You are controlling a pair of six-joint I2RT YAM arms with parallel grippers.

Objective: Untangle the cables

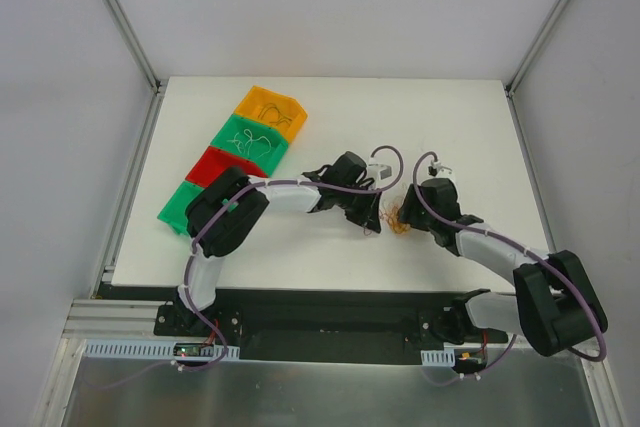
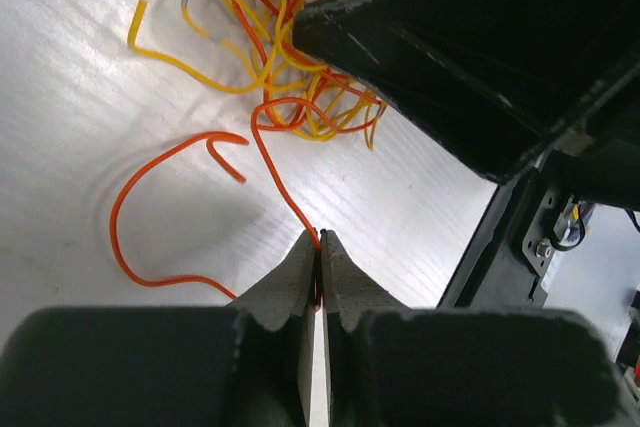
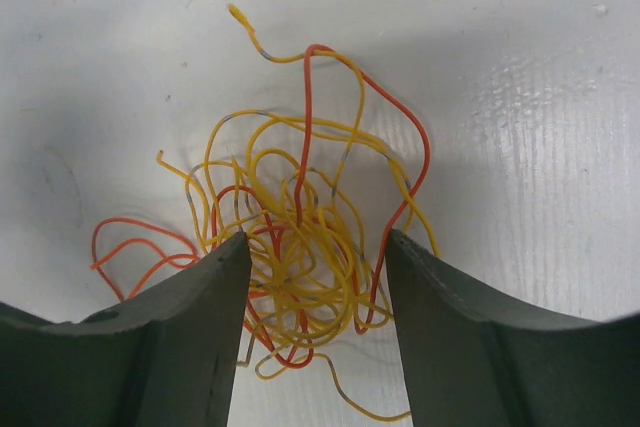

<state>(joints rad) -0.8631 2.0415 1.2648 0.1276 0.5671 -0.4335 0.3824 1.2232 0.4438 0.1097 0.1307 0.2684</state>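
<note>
The left gripper (image 2: 319,239) is pinched tight on one thin orange-red wire (image 2: 272,167). It leads out of the small curly clump of yellow and red cables (image 3: 300,237) lying on the white table (image 1: 300,107). The right gripper (image 3: 318,247) stands open around the clump. I think it should hold the clump down while the left pulls slowly.

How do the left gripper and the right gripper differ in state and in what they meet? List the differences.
The left gripper is pinched shut; the right gripper stands with its jaws apart. The left gripper holds one orange wire leading out of the clump; the right gripper straddles the clump itself. Both work the same tangle on the white table.
</note>
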